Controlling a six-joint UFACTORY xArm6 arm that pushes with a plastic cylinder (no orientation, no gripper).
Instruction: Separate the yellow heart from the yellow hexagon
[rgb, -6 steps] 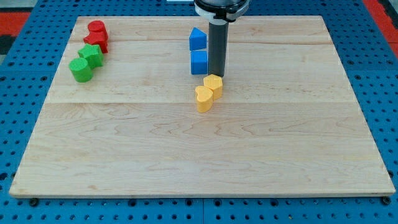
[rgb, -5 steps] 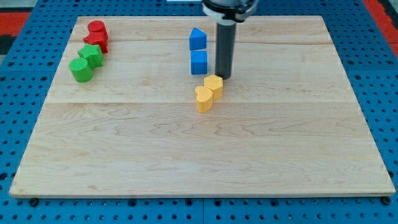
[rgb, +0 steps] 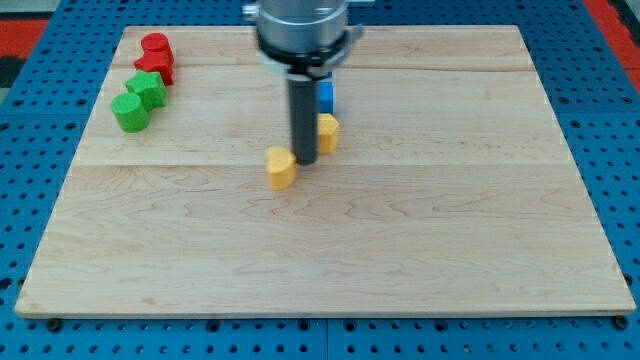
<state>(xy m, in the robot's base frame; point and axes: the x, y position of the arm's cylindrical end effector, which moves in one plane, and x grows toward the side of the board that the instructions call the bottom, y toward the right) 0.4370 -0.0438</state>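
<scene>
Swinging over from the view's right of the yellow pair, my tip (rgb: 304, 162) now stands between them; it grips nothing, only pushes. Yellow heart (rgb: 281, 167) has slid toward the view's left, apart from the yellow hexagon (rgb: 327, 131). A blue block (rgb: 325, 98) peeks out behind the rod. Red blocks (rgb: 156, 54) and green blocks (rgb: 137, 100) sit far left.

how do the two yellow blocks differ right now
The yellow heart stands in full view to the view's left of my tip; the yellow hexagon is to its right and partly hidden by the rod. The heart lies nearer the view's bottom, in the open; the hexagon sits just below a blue block. Both are yellow, similar in size, and apart.
</scene>
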